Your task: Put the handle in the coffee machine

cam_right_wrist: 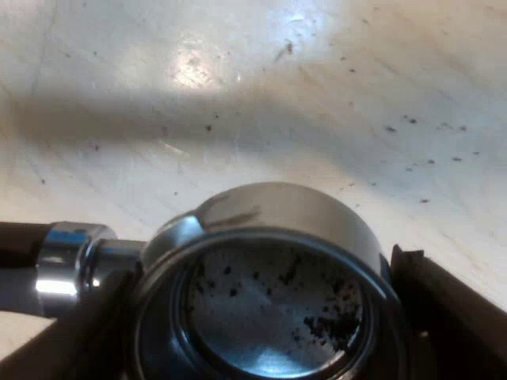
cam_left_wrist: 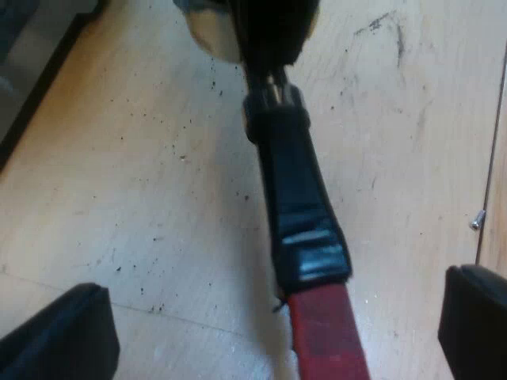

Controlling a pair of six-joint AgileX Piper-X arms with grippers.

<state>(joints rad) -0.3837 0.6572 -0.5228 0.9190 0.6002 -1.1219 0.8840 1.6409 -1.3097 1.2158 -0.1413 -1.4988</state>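
The metal holder (cam_right_wrist: 269, 301) sits between the right gripper's (cam_right_wrist: 257, 289) black fingers (cam_right_wrist: 444, 309), its round basket facing up at the camera. The fingers are closed in against the basket's two sides, gripping it. Dark coffee crumbs cling to the basket's shiny floor. A chrome neck (cam_right_wrist: 71, 261) runs out of the basket past one finger toward the handle.

From the other arm, the holder's dark handle (cam_left_wrist: 297, 198) reaches from the basket toward the left gripper (cam_left_wrist: 273, 317), and its red end (cam_left_wrist: 325, 332) lies in the gap between the two fingers (cam_left_wrist: 63, 332). Those fingers stand wide apart, each well clear of the handle and touching nothing.

Under it all is a pale wooden table (cam_left_wrist: 119, 158), dusted with dark coffee specks (cam_left_wrist: 182, 157). I cannot tell whether the holder rests on the wood or is held just above it. A small screw (cam_left_wrist: 477, 220) lies at a seam in the wood, beyond one left finger.
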